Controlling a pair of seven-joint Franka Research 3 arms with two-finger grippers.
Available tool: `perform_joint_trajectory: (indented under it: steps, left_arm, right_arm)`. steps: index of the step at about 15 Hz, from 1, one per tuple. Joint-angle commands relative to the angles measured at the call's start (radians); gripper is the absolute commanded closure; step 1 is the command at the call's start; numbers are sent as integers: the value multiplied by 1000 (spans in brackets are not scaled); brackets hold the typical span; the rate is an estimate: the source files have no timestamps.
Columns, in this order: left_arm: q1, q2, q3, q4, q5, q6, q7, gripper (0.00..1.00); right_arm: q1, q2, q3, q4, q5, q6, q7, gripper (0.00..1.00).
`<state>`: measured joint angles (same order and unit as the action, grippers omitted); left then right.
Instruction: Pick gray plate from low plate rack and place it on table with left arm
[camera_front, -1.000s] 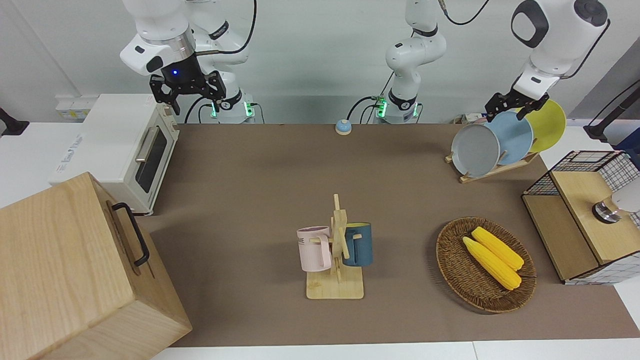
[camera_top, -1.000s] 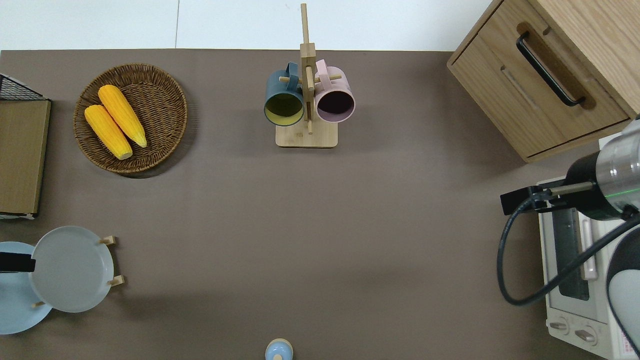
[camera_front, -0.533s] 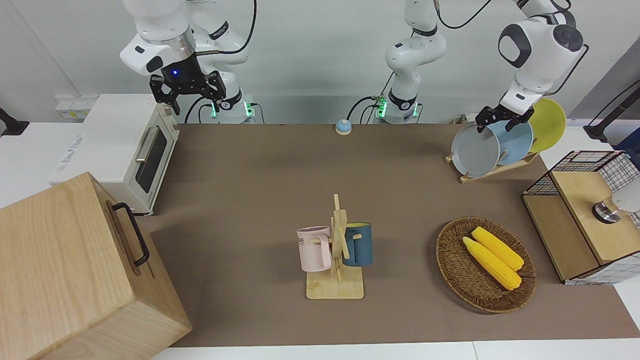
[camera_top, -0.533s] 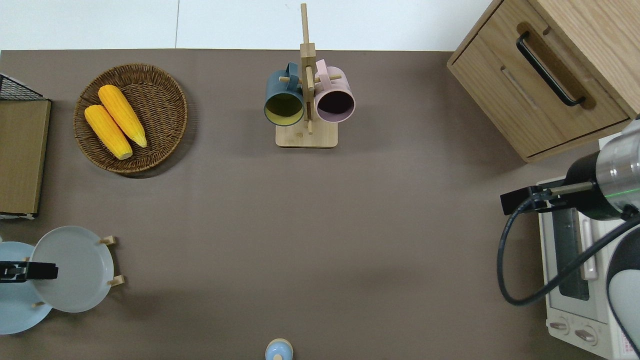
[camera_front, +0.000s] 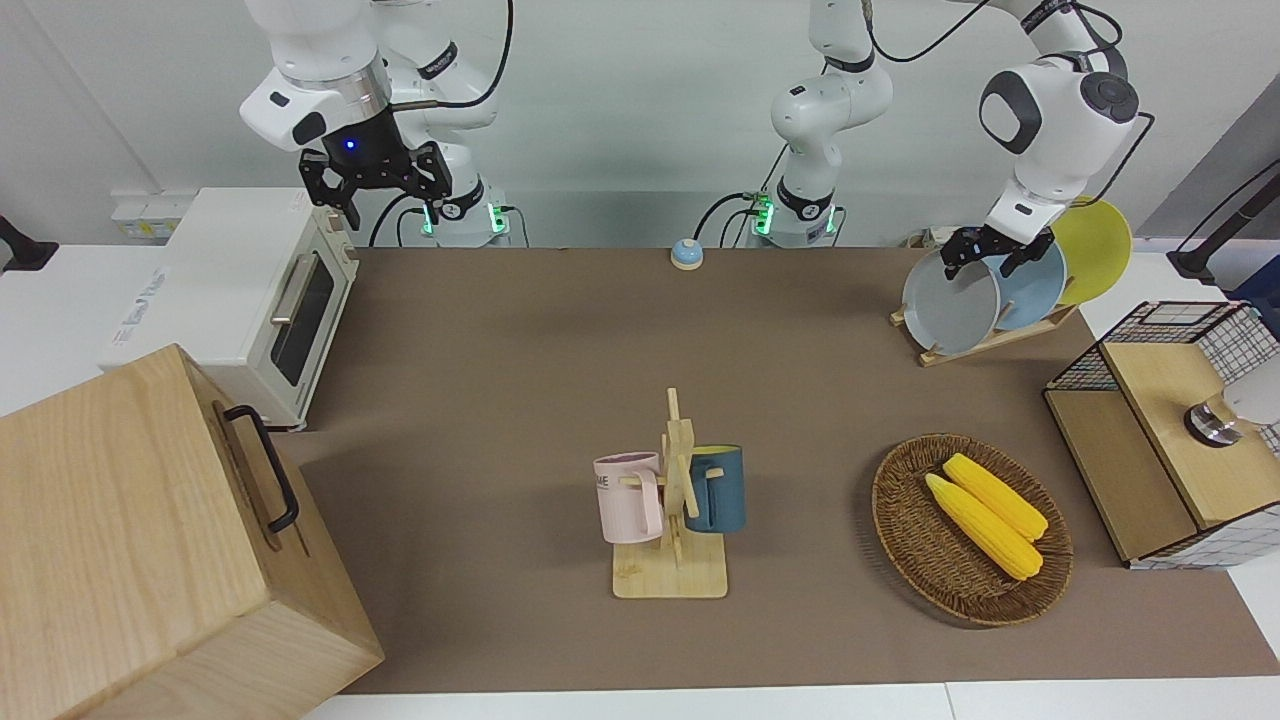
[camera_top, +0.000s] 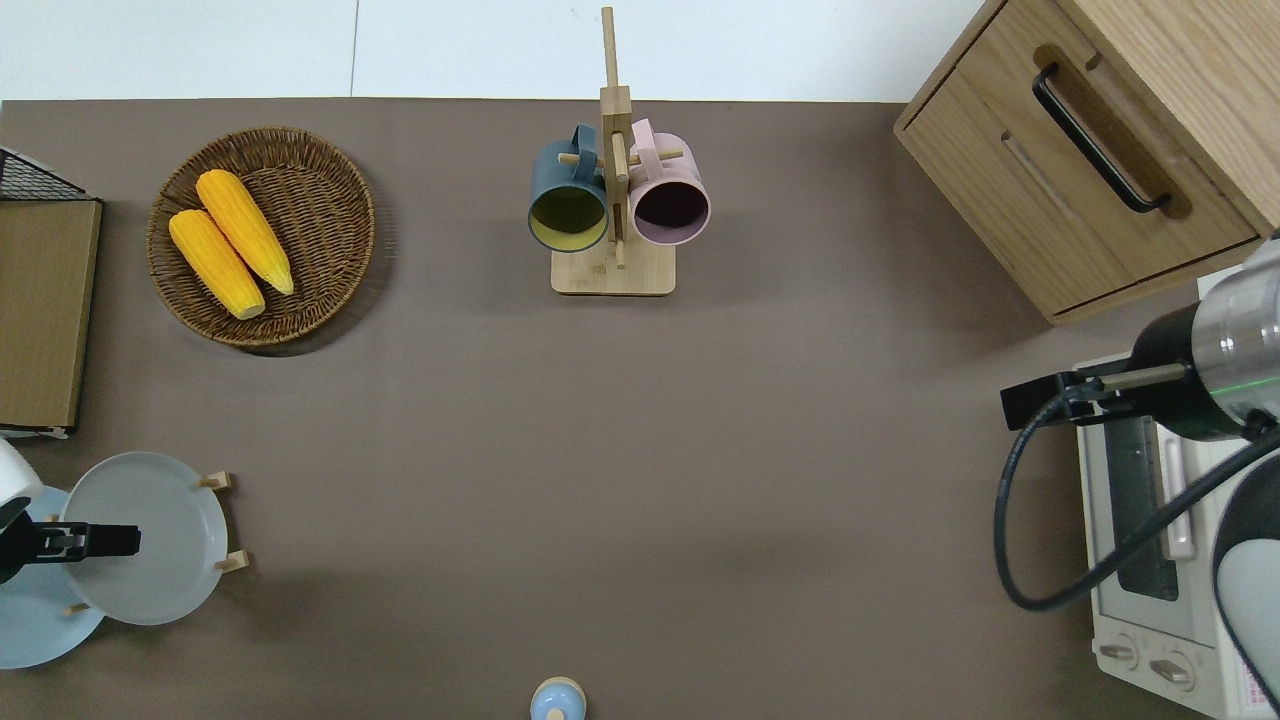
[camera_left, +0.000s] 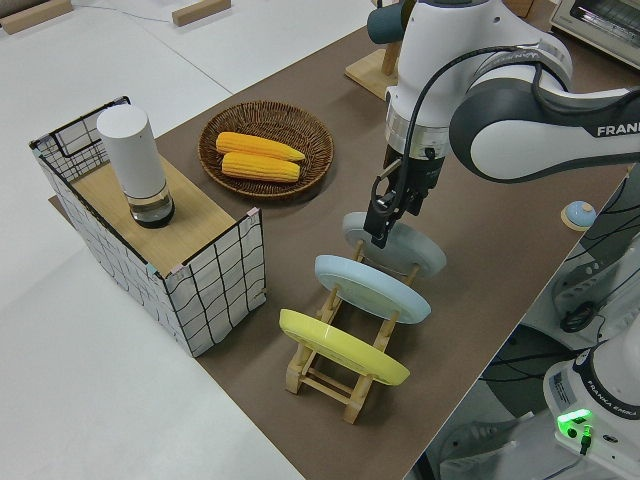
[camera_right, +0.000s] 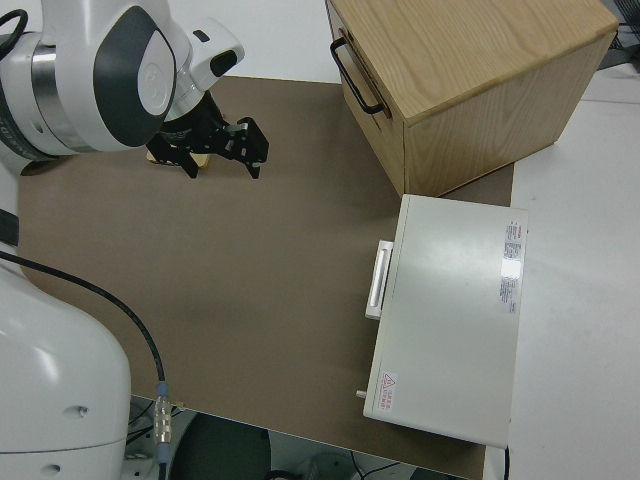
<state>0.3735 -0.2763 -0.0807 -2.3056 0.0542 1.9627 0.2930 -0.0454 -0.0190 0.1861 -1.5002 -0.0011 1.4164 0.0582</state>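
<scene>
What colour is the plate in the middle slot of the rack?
Light blue, standing between the gray plate and the yellow plate; clearest in the left side view.

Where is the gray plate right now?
The gray plate stands in the low plate rack at the left arm's end of the table, beside the light blue plate, with the left gripper at its top rim.

Directly under the left arm's black two-finger gripper (camera_front: 983, 258): round pale gray plate (camera_front: 948, 303), leaning in the low light-wood plate rack (camera_front: 985, 343) on the brown-matted table (camera_front: 520, 350). Beside it toward the left arm's end: light blue plate (camera_front: 1035, 285), then yellow plate (camera_front: 1098, 235). Farther from the robots than that rack: round wicker basket (camera_front: 888, 500) with two corn cobs (camera_front: 985, 512).
</scene>
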Motion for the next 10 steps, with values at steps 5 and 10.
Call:
perform_joint_trajectory:
  steps: [5,10]
  left_arm:
    - [5,-27,-1,-43,13,36,12,809]
    - [4,-21,-2,-43,13,39,43,1000]
  right_arm:
    - [-10,-2,6,6,10,-14,0,11]
    - [-10,-2,6,6,10,-14,0,11]
